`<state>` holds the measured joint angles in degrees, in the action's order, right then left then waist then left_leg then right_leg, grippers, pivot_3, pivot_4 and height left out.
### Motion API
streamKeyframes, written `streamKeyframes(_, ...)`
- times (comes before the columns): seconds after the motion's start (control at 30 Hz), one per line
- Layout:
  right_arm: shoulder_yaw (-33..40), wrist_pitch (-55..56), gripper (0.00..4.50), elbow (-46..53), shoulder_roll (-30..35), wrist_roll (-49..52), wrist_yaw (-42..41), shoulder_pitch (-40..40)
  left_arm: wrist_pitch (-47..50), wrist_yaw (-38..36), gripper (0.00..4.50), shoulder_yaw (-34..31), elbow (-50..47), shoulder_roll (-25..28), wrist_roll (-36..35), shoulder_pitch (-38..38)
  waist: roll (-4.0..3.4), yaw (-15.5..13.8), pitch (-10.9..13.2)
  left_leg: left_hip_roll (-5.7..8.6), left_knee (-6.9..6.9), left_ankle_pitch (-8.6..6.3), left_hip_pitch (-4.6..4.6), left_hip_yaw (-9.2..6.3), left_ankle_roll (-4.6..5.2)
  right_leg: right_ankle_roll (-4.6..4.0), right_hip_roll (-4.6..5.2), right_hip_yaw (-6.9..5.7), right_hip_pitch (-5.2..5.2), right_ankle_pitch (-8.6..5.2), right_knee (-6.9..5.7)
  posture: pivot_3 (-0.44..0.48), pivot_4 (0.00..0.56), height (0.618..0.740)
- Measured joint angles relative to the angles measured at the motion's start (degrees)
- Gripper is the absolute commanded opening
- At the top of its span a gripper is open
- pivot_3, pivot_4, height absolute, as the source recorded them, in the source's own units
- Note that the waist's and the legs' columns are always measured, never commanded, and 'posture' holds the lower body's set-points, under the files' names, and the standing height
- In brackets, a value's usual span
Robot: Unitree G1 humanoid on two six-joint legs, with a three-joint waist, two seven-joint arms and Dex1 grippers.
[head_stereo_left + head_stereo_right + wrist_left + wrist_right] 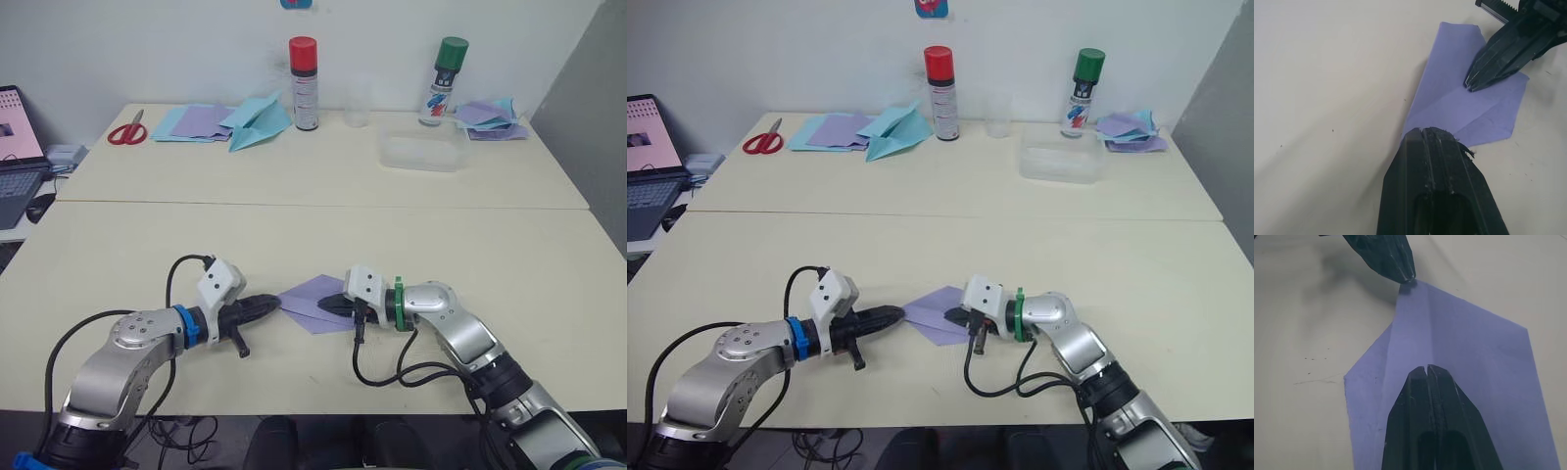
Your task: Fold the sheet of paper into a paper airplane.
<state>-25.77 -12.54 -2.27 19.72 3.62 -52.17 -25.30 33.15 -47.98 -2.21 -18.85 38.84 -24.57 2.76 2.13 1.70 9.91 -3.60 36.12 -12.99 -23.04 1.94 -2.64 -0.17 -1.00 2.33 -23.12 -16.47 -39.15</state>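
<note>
Head views: the paper (315,303) lies flat on the near table, already a pointed dart shape, nose toward the robot's left. The left gripper (272,305) meets the nose; the right gripper (331,303) rests on the middle of the sheet, near the centre crease.

Left wrist view: the left fingers (1437,147) are closed together with no gap, their tips at the nose. Whether they pinch the paper's edge or merely press on it is hard to tell.

Right wrist view: the right fingers (1427,382) are likewise closed, tips pressing down along the crease, nothing held between them.

To do this fold well, I judge the right gripper should pin the crease firmly while the left works the nose, moving slowly so the thin sheet neither slides nor buckles, and keeping the edges aligned to the centre line.
</note>
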Motion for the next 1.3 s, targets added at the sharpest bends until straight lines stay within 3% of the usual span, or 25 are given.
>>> streamKeyframes(0.27, 0.0, 3.5, 0.04, -0.1, -1.7, -0.5, 0.6, 0.1, -2.6, 2.4, 0.00, 6.4, 3.9, -2.2, 5.4, 1.8, 0.02, 0.0, 0.0, 0.02, 0.01, 0.00, 0.03, 0.01, 0.00, -0.03, -0.01, 0.03, 0.03, 0.02, -0.03, 0.000, 0.150, 0.740)
streamKeyframes(0.63, 0.7, 2.4, 0.04, 0.0, -1.2, -0.6, 1.0, 0.1, -3.2, 1.9, 0.00, 6.8, 5.2, -2.7, 5.5, 2.4, 0.04, 0.0, -0.1, 0.03, 0.10, 0.00, 0.11, 0.01, 0.00, 0.03, 0.00, 0.04, 0.06, -0.01, -0.24, 0.000, 0.150, 0.740)
streamKeyframes(0.97, -0.2, 1.3, 0.04, 0.1, 0.1, -2.4, 0.6, 0.6, 3.6, -0.1, 0.00, 4.4, 1.0, -1.5, -0.7, 2.7, 0.04, 0.0, -0.1, 0.02, 0.14, 0.01, 0.11, -0.02, 0.00, 0.08, -0.03, 0.03, 0.00, -0.05, -0.38, 0.000, 0.150, 0.740)
streamKeyframes(1.3, -0.4, 2.7, 0.04, -0.8, -0.4, -4.1, 0.1, 0.6, 0.2, 3.0, 0.00, 6.2, 5.0, -2.7, 3.9, 5.1, 0.04, 0.0, -0.1, 0.03, 0.17, 0.01, 0.12, 0.00, 0.00, 0.05, -0.04, 0.05, 0.01, -0.03, -0.39, 0.000, 0.150, 0.740)
